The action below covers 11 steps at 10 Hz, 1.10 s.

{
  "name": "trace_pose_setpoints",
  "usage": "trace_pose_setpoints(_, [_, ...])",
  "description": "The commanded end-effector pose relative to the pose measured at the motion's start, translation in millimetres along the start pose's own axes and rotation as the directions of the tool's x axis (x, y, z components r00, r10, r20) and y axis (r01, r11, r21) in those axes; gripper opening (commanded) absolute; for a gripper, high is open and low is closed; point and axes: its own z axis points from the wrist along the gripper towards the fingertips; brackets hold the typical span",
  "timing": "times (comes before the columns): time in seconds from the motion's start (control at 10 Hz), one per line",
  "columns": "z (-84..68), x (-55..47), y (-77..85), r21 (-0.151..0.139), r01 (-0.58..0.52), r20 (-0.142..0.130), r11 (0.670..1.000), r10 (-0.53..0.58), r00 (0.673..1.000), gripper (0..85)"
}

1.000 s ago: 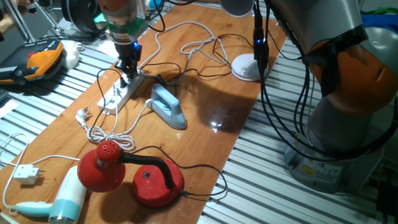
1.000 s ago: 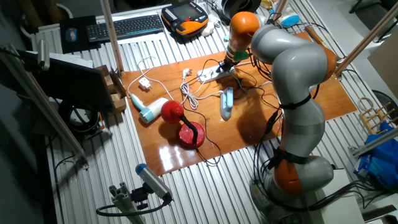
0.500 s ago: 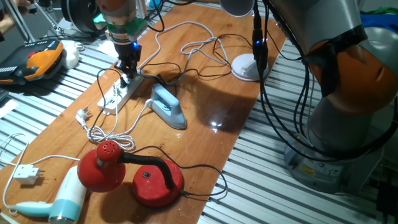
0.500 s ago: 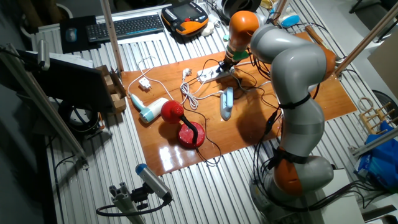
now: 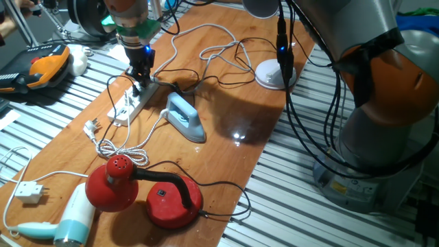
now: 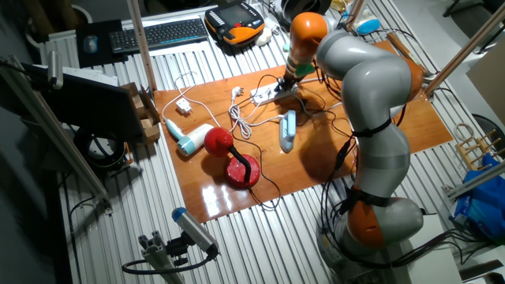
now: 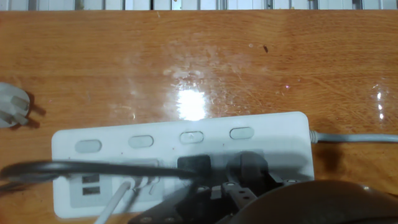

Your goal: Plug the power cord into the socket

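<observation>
Gripper has barely budged over the last second, maybe a hair lower, and it's parked right over the far end of the socket. Can't tell how wide the jaws are, or if they're gripping anything: the hand view only shows dark bits at the bottom edge. Just ahead of them the plug looks sunk into an outlet, and the cord trails off left. My guess is it's plugged in and only needs letting go. The iron is nearby, off to the side.

Gripper sits on far end of socket, near worktop's left edge; finger state unclear.
</observation>
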Motion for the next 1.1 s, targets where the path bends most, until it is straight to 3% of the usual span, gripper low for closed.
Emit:
trace_pose_setpoints(0.0, [-1.4,-0.9,0.4,-0.005,-0.002,0.006,1.0,0.002,1.0,0.0])
trace_pose_setpoints(0.3, [-2.1,-0.5,-0.7,-0.005,-0.004,0.004,1.0,0.004,1.0,0.0])
trace_pose_setpoints(0.4, [-2.3,-0.6,-0.7,-0.017,-0.01,0.004,1.0,0.01,1.0,0.0])
trace_pose_setpoints(0.5, [-3.8,-0.8,-0.4,-0.034,-0.019,0.003,0.999,0.019,1.0,17.0])
trace_pose_setpoints(0.6, [-7.1,-0.4,1.0,-0.022,-0.041,0.036,0.999,0.041,0.998,68.0])
trace_pose_setpoints(0.7, [-9.6,-0.2,1.3,-0.008,-0.047,0.055,0.999,0.047,0.997,85.0])
trace_pose_setpoints(1.0, [-20.1,-1.3,2.0,0.007,-0.043,0.063,0.999,0.042,0.997,85.0])
